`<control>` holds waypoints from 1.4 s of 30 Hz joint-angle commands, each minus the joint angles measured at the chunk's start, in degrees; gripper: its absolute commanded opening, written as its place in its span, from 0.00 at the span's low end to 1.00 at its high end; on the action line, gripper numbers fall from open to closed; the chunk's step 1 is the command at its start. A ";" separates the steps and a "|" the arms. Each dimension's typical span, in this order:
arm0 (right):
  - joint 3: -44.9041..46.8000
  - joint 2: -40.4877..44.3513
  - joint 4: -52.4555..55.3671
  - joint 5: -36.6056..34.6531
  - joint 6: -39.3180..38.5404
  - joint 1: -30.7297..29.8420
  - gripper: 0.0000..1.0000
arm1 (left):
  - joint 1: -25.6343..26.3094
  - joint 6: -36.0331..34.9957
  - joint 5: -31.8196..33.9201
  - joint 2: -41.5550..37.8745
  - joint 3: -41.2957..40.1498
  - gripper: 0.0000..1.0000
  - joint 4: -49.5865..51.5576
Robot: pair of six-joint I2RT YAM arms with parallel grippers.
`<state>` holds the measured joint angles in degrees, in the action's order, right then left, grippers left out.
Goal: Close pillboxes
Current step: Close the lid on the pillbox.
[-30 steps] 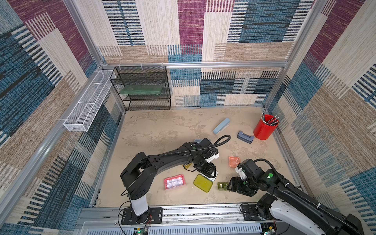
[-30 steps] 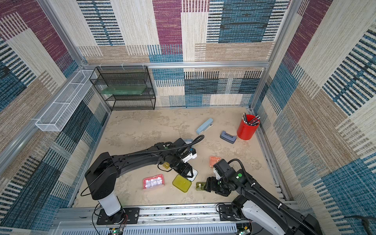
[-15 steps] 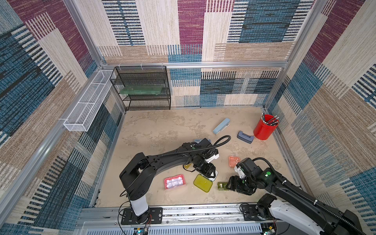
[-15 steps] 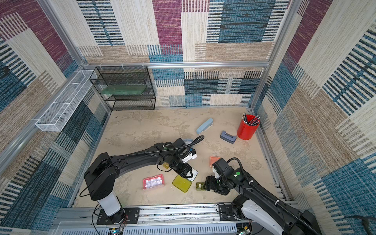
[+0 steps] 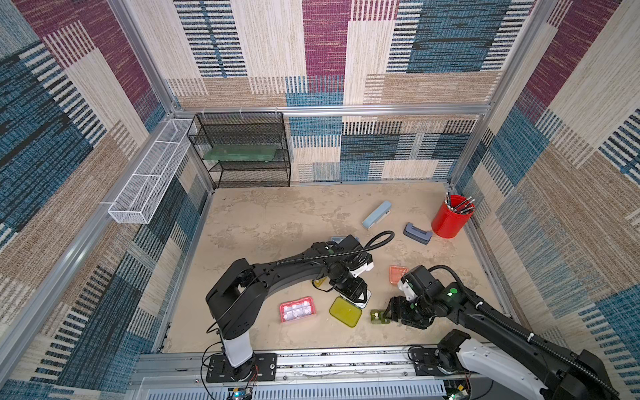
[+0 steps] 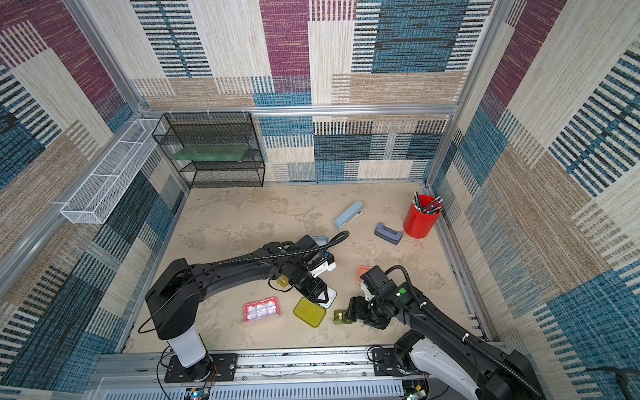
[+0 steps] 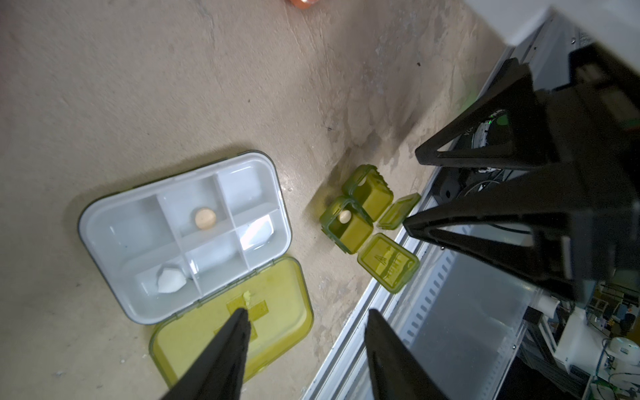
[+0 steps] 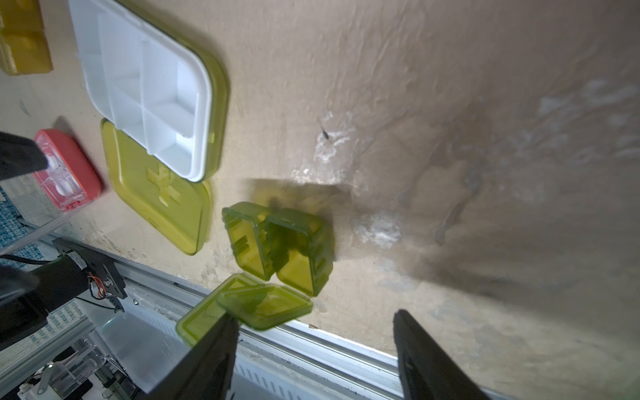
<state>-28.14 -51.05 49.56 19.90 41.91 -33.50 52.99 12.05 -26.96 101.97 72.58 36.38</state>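
Note:
The yellow-green pillbox lies open, with its lid (image 5: pixel 345 311) (image 7: pixel 277 311) flat beside the white tray (image 7: pixel 138 221). My left gripper (image 5: pixel 356 297) (image 7: pixel 306 315) hovers open over it, one fingertip above the lid, holding nothing. The dark green pillbox (image 5: pixel 378 316) (image 8: pixel 277 242) stands just right of it with both small lids (image 8: pixel 266 304) flipped open. My right gripper (image 5: pixel 391 310) (image 8: pixel 315 317) is open at that box, one finger (image 8: pixel 221 336) against the lids. A pink pillbox (image 5: pixel 298 309) lies to the left and an orange one (image 5: pixel 397 274) behind the right wrist. An amber one (image 5: pixel 320 281) shows partly under the left arm.
A red pen cup (image 5: pixel 450 218), a grey-blue block (image 5: pixel 417 233) and a long pale-blue case (image 5: pixel 376 214) stand at the back right. A black wire rack (image 5: pixel 242 156) fills the back left corner. The front aluminium rail (image 5: pixel 311 360) runs close to the green box.
The right arm has edged slightly left toward the dark green pillbox. The left arm and both grippers' openings look unchanged.

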 commanded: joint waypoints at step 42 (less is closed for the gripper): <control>3.42 -3.73 -3.70 1.37 -5.13 3.77 0.73 | 0.64 1.13 -0.05 0.24 -0.15 0.57 -0.30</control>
<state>-24.97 -54.74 46.96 20.62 37.56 -29.93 53.54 12.34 -26.96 102.10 72.31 36.42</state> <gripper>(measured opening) 0.728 0.570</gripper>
